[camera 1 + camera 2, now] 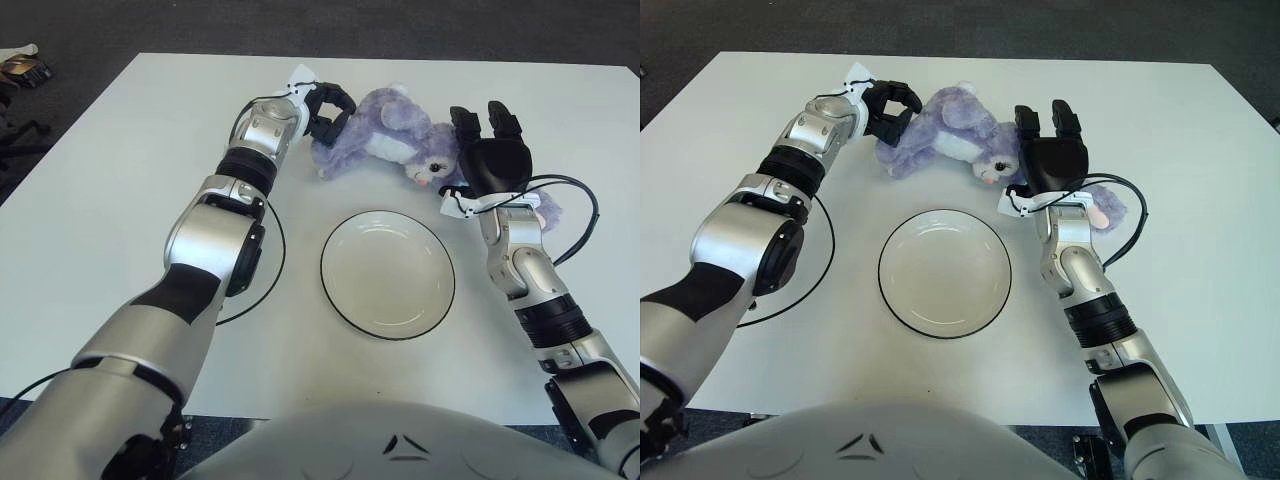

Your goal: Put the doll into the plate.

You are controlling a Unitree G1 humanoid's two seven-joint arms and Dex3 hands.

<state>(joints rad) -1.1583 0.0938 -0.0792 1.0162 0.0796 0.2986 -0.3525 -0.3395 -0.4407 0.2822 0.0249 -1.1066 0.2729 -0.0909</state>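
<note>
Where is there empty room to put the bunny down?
The plate is bare inside, just below the doll. It's crowded at the far edge, with the left hand and right hand at the doll's ends.

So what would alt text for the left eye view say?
A purple stuffed doll lies on a white table between the robot's left hand and right hand, just beyond an empty white plate.

head stereo pair | facing forward-down | both share table (120, 180)
</note>
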